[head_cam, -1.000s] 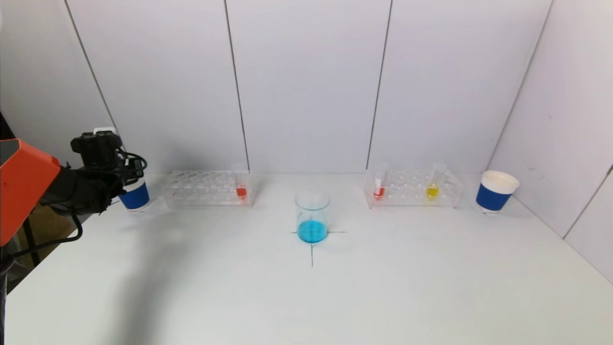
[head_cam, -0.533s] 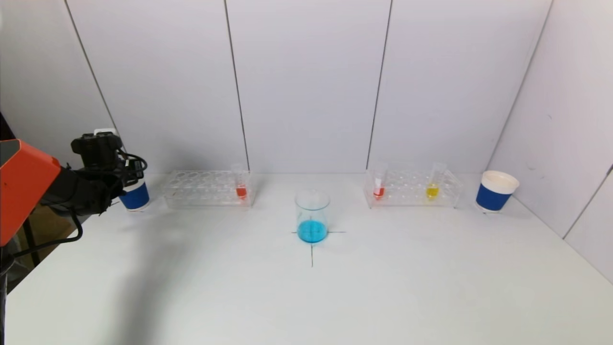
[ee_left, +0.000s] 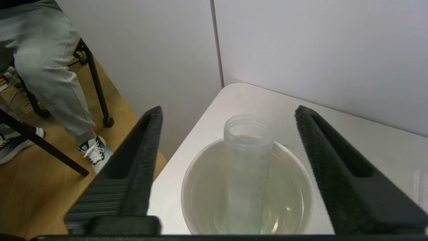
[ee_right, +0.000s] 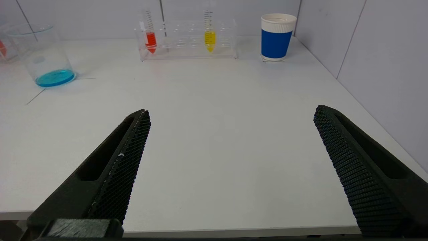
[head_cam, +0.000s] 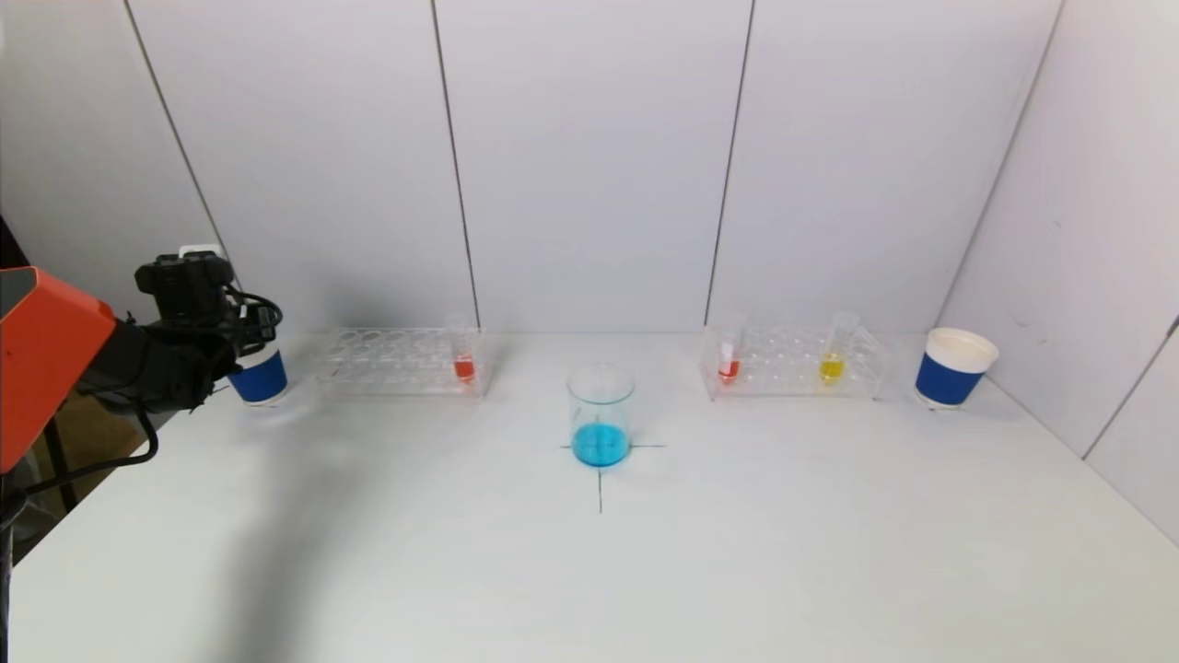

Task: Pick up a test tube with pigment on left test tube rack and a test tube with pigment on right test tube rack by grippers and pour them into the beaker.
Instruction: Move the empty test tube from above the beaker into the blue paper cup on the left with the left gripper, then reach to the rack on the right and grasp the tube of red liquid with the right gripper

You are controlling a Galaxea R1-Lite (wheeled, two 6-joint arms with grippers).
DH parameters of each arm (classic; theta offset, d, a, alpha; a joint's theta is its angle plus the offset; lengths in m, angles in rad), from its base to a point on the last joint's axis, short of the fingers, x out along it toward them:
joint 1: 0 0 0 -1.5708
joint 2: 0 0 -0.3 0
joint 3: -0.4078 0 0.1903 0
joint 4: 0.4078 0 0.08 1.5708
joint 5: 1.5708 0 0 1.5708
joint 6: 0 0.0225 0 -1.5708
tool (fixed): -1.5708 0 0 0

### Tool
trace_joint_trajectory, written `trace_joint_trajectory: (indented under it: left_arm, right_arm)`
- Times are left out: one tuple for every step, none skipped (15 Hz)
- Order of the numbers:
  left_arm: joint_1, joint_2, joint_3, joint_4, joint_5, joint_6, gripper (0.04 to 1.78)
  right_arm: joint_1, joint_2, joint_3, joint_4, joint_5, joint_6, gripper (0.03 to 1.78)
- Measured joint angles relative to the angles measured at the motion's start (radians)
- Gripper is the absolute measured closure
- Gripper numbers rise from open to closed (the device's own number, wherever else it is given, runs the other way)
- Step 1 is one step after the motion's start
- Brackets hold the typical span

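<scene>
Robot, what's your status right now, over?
Left tool open above left cup, empty tube standing inside. Right tool open, parked low. Beaker holds blue. Nothing in the way.

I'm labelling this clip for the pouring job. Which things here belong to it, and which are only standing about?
Part of the job:
- beaker with blue liquid
- left rack, one red tube
- right rack, red tube and yellow tube
- empty tube in the left paper cup, under the open left gripper

Standing about:
- right paper cup
</scene>
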Motion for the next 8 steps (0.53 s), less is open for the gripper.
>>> trace_joint_trajectory:
  left_arm:
    - [0.000,-0.001,0.000,0.000,0.000,0.000,0.30]
    - [0.000,-0.006,0.001,0.001,0.000,0.001,0.19]
    - [-0.001,-0.013,0.001,0.003,0.000,0.001,0.12]
    - [-0.001,-0.026,0.003,0.007,0.000,0.001,0.07]
    - [-0.001,-0.044,0.007,0.012,0.000,0.001,0.05]
    - [-0.004,-0.069,0.015,0.015,0.000,0.002,0.05]
    - [-0.007,-0.104,0.027,0.023,-0.001,0.003,0.05]
    - [-0.013,-0.145,0.042,0.034,-0.004,0.002,0.06]
  right_arm:
    - [0.000,0.000,0.000,0.000,0.000,0.000,0.04]
    - [0.000,0.000,0.000,0.000,0.000,0.000,0.04]
    - [0.000,0.000,0.000,0.000,0.000,0.000,0.04]
    - [0.000,0.000,0.000,0.000,0.000,0.000,0.04]
    - [0.000,0.000,0.000,0.000,0.000,0.000,0.04]
    - [0.000,0.000,0.000,0.000,0.000,0.000,0.04]
    - [0.000,0.000,0.000,0.000,0.000,0.000,0.04]
    - [0.000,0.000,0.000,0.000,0.000,0.000,0.04]
